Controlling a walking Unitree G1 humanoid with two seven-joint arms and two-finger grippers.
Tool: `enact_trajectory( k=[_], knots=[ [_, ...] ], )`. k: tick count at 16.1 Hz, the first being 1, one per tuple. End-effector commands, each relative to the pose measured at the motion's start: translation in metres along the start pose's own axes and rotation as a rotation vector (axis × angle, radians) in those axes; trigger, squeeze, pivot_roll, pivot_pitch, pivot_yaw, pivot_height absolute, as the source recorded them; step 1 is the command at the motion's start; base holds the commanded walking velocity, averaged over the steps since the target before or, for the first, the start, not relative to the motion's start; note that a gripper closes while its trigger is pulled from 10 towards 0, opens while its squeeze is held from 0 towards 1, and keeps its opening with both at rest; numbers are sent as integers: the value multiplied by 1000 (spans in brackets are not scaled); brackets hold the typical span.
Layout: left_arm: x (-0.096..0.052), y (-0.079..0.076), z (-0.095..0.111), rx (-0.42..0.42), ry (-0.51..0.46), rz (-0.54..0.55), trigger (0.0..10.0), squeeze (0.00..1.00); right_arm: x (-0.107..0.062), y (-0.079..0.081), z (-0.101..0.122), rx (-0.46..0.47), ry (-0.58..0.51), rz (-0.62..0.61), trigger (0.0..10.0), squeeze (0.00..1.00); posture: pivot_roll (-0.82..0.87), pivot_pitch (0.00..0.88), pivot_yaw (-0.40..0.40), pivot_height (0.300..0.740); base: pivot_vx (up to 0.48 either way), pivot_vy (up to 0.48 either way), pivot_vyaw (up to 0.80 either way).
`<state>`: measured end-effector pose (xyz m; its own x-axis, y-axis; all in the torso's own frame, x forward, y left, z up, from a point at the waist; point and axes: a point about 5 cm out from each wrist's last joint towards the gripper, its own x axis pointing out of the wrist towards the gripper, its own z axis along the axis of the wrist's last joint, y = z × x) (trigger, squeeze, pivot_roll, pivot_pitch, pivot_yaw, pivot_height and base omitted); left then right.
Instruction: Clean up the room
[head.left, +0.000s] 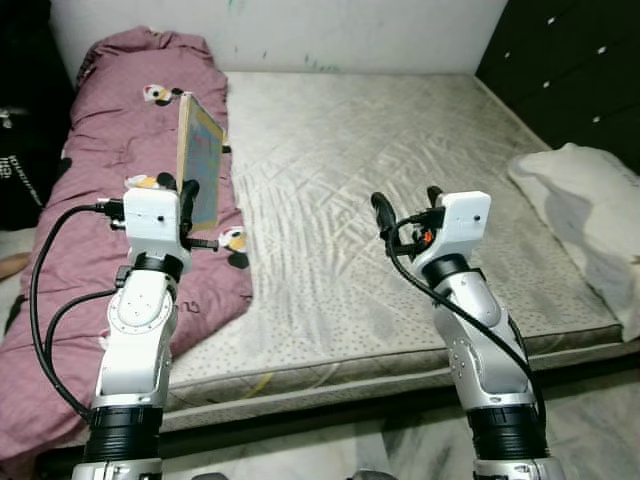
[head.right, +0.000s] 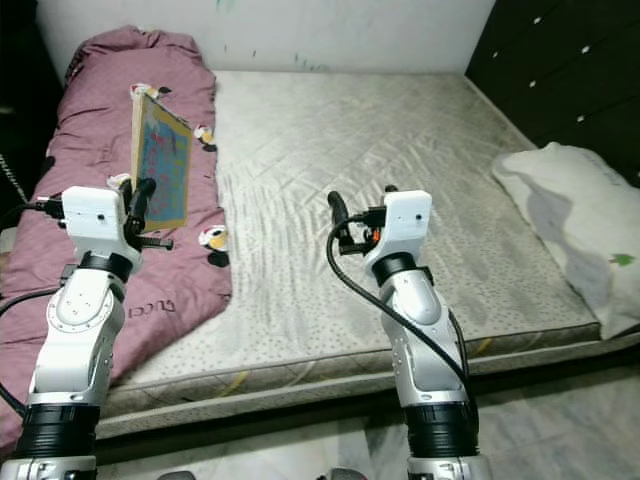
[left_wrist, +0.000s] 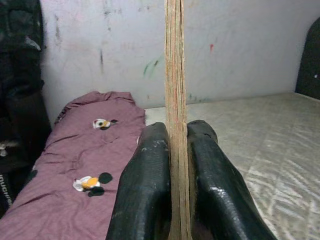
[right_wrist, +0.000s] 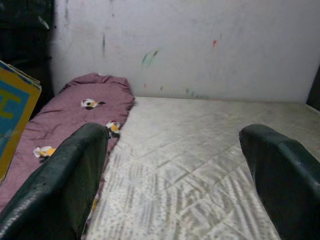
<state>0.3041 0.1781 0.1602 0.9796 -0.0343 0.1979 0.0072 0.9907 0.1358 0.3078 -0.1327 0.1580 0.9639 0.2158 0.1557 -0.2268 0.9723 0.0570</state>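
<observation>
Left pincer (head.left: 190, 197) clamps the picture book (head.left: 200, 160) upright, long axis vertical, at left of frame above the maroon blanket (head.left: 90, 200); right pincer (head.left: 408, 205) hangs spread and empty over the bare mattress (head.left: 400, 150), about as far away.

Even, soft indoor light; sharp, slightly grainy.

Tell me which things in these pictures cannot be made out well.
- Book cover: too small in the eye views; edge-on in the left wrist view, between the left pincer's fingers.
- Pillow: cut off by the eye views' right edge.
- Blanket print: too small to identify.
- Right pincer: open, empty.
</observation>
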Motion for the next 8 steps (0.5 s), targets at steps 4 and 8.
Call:
enact_trajectory(
  k=[4,8],
  knots=[
    [3,-2,10,0,-50,-7,10000,0,2,0,1,-17,-10,1,10000,0,-27,0,-57,740,0,-371,152],
    [4,-3,10,-4,-51,-9,10000,0,2,0,0,-18,-8,5,10000,0,-29,0,-56,740,0,-372,650]
  ],
)
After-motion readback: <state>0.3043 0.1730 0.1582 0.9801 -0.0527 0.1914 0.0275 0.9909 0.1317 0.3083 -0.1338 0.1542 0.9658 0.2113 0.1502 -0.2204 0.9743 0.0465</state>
